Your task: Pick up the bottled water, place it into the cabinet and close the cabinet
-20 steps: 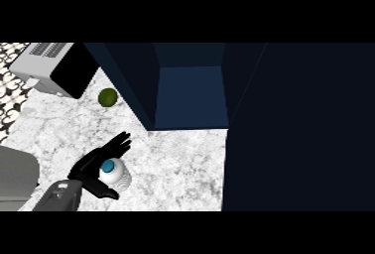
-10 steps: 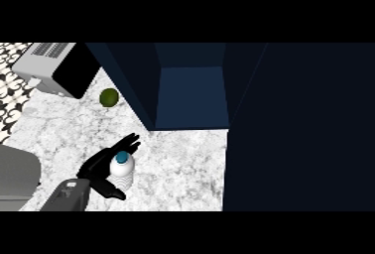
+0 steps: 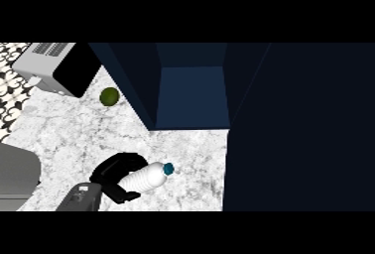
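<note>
Left black robot hand (image 3: pixel 116 171) at lower left, fingers curled round the white plastic water bottle with blue cap (image 3: pixel 149 176), grasping it. Bottle tilted, cap pointing up-right, over the white marble surface (image 3: pixel 73 134), just below the open dark-blue cabinet (image 3: pixel 192 96).

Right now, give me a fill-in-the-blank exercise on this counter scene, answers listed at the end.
1. The hand is curled round the bottled ____.
2. The bottled water has a cap coloured ____.
3. The cabinet stands ____, its dark door swung to the view's right.
4. The small round fruit beside the toaster is coloured ____.

Missing words: water; blue; open; green
</note>
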You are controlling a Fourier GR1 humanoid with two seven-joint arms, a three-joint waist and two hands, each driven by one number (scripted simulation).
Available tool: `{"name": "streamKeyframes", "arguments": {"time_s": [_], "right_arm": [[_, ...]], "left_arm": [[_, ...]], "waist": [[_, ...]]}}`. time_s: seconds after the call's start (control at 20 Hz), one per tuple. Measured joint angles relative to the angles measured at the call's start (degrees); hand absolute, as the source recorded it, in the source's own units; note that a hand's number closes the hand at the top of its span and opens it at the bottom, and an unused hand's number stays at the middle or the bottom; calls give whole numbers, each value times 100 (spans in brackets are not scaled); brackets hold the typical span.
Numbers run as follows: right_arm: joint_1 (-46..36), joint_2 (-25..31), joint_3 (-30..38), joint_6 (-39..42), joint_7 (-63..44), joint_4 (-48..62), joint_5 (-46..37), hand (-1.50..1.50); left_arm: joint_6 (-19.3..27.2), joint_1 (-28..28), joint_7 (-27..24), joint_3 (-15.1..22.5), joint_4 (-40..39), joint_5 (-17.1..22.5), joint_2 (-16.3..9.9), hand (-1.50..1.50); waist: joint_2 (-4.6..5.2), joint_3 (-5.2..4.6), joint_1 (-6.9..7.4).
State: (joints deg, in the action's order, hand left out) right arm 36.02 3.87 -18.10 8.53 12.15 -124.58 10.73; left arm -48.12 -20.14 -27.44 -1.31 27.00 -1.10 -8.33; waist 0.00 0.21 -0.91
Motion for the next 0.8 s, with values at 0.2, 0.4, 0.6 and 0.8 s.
{"name": "streamKeyframes", "arguments": {"time_s": [0.2,0.4,0.6,0.8], "right_arm": [[-38,23,30,-2,3,-12,17,-150],[55,24,-13,-15,61,1,-19,-150],[67,11,-5,-66,54,-26,-50,-150],[10,36,15,-37,53,66,-15,-150]], "left_arm": [[15,34,-67,115,65,10,5,150],[402,183,-179,-123,194,324,102,150],[1171,289,-418,-963,238,1026,-10,150],[1491,348,-682,-1498,180,1520,-8,150]], "waist": [[7,-15,-1],[-6,-16,32],[0,-26,133],[7,-28,97]]}}
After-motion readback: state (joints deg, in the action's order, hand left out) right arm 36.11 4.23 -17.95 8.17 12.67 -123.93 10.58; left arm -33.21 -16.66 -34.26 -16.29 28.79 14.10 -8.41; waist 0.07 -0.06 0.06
